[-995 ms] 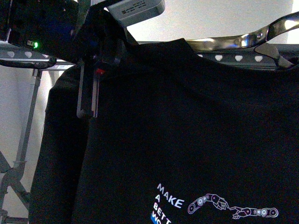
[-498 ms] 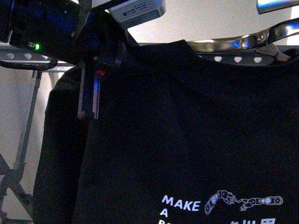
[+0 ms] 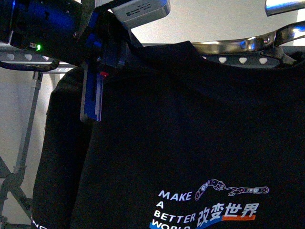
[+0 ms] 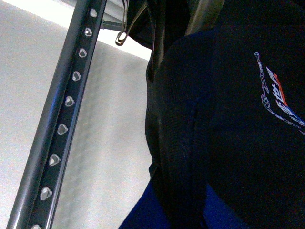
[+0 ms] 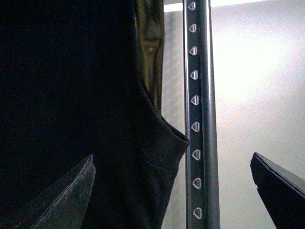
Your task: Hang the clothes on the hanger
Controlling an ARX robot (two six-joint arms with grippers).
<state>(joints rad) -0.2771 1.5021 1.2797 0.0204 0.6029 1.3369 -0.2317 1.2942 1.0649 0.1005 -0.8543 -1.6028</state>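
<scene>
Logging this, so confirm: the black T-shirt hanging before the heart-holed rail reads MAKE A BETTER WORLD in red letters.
The letters are white, not red, as the front view shows; the black T-shirt does hang before the heart-holed rail.

Left tool (image 3: 90,113) held high, fingers pointing down, right tool (image 5: 171,155) spread wide.

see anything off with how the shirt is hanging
Yes: the shiny hanger arm sticks out bare from the collar of the T-shirt, on the right in the front view, so that shoulder seems not seated on it.
</scene>
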